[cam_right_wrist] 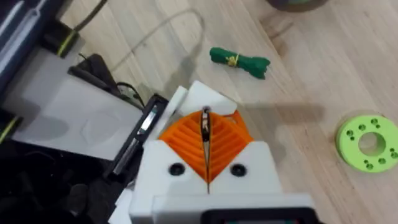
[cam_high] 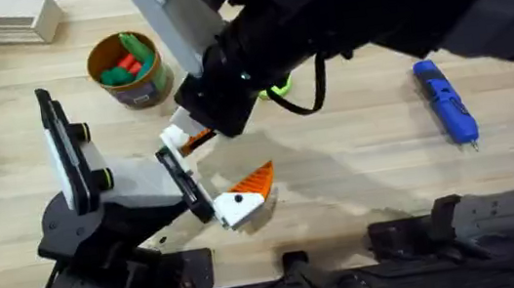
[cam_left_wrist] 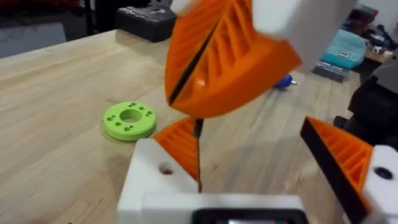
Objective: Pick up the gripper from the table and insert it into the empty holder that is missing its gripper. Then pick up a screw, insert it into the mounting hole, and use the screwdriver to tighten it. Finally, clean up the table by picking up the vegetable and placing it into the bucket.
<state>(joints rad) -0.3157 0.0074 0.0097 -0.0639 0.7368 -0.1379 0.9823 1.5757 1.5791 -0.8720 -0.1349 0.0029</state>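
Observation:
My right gripper (cam_right_wrist: 206,140) reaches across the table and is shut on a thin dark screw (cam_left_wrist: 198,149). It hangs just above one side of my left gripper (cam_left_wrist: 249,134), which stands open. On that side the orange ribbed gripper (cam_left_wrist: 180,144) sits in the white holder (cam_left_wrist: 152,186), beside a round mounting hole (cam_left_wrist: 166,169). The screw's tip points down next to that hole. The dark-green vegetable (cam_right_wrist: 239,61) lies on the table beyond. At the far right lies the blue screwdriver (cam_high: 445,101). The bucket (cam_high: 130,71) stands at the back left.
A lime-green ring (cam_right_wrist: 368,142) lies flat on the wood near the grippers. The bucket holds green and red toy pieces. A cream slatted box (cam_high: 11,19) stands at the far left corner. The dark right arm (cam_high: 338,6) spans the upper middle.

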